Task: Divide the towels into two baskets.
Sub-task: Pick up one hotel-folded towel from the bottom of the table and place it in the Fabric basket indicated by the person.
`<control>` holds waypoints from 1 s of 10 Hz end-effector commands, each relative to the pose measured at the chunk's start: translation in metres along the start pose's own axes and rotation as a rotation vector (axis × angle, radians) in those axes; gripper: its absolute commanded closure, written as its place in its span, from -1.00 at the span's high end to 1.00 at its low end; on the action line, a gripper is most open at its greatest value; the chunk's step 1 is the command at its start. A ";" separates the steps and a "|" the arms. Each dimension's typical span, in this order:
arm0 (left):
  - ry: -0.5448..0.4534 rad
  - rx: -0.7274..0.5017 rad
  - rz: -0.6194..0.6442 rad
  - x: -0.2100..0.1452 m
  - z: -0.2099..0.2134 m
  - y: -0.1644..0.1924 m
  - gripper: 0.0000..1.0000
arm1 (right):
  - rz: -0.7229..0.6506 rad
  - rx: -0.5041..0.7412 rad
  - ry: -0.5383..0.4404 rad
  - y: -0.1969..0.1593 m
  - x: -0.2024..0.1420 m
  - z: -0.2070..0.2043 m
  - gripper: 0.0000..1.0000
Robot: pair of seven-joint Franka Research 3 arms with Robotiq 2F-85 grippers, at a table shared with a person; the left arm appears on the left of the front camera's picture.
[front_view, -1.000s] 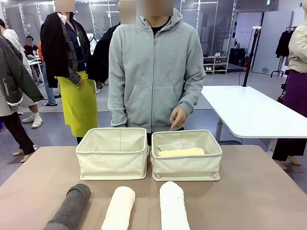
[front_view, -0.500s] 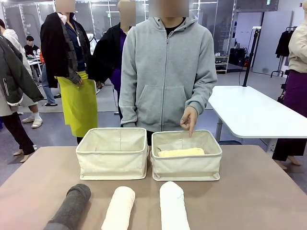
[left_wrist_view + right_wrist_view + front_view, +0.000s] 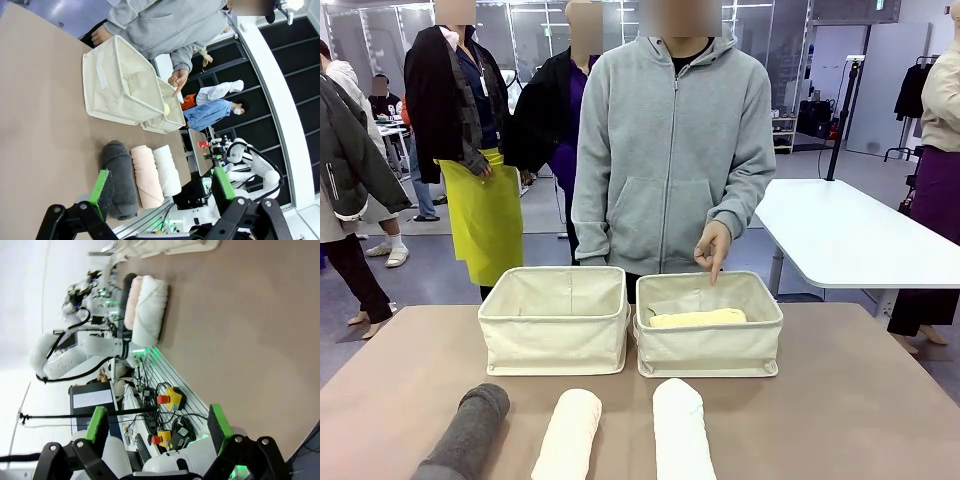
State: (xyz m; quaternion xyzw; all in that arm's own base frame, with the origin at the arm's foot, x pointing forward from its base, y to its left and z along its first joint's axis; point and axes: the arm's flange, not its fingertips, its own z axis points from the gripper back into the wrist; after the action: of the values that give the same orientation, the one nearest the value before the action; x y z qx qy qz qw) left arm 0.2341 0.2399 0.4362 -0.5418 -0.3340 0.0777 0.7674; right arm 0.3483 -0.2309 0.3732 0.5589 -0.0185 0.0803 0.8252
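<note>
The left basket and the right basket are standing close side by side on the table. The yellow towel is lying inside the right basket, and a person's hand is pointing down over its far rim. The grey towel, cream towel and white towel are lying in a row before the baskets. The left gripper is hanging with jaws spread wide, grasping nothing. The right gripper is also spread wide and touching nothing.

We see two beige canvas rectangular baskets side by side: left basket, right basket. A pale yellow rolled terry towel lies flat in the right basket. On the table in front of them, spaced apart in a row: dark grey roll, cream roll, white roll.
</note>
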 end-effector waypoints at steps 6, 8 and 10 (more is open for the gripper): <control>-0.007 -0.020 -0.011 0.000 0.003 -0.001 1.00 | -0.256 -0.362 0.032 0.129 0.049 -0.214 1.00; -0.007 -0.020 -0.011 0.000 0.003 -0.001 1.00 | -0.241 -0.484 -0.030 0.153 0.050 -0.261 1.00; -0.007 -0.020 -0.011 0.000 0.003 -0.001 1.00 | -0.210 -0.571 -0.045 0.170 0.055 -0.313 1.00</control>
State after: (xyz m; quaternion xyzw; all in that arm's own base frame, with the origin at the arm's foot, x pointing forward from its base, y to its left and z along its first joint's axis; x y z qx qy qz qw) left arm 0.2339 0.2401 0.4362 -0.5418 -0.3341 0.0780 0.7673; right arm 0.3595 0.1067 0.4267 0.3229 0.0065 -0.0074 0.9464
